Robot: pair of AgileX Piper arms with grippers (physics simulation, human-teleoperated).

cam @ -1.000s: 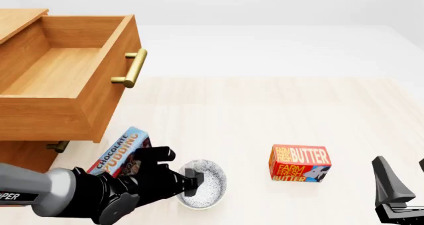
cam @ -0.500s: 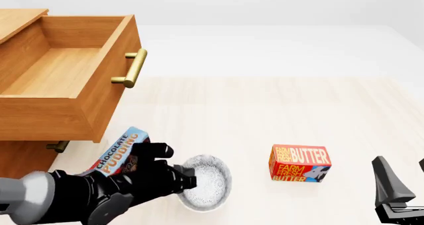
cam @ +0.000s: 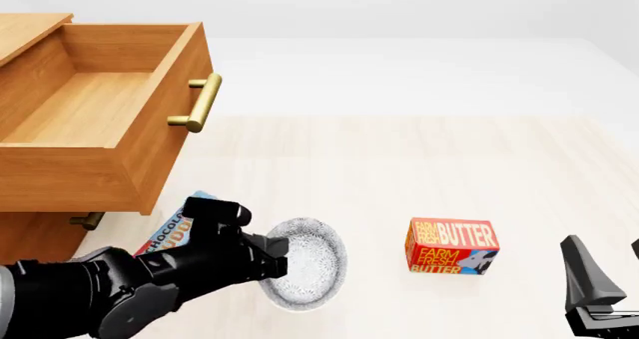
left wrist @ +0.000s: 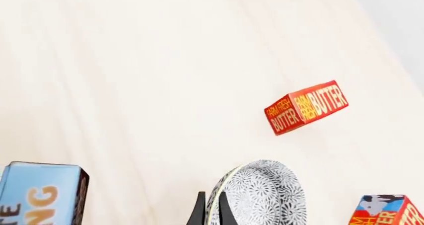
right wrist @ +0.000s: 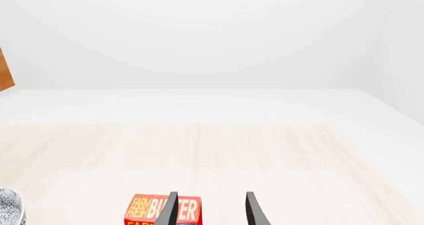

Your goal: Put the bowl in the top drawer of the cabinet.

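pudding box (cam: 178, 228): mostly hidden behind left arm, label only partly legible. lower drawer handle (cam: 88, 221): only a tip shows under top drawer (cam: 105, 122). cabinet (cam: 30, 32): cut off by frame edge. right gripper (cam: 599, 290): cut off at frame corner. bowl (left wrist: 258, 197): cut off in left wrist view.
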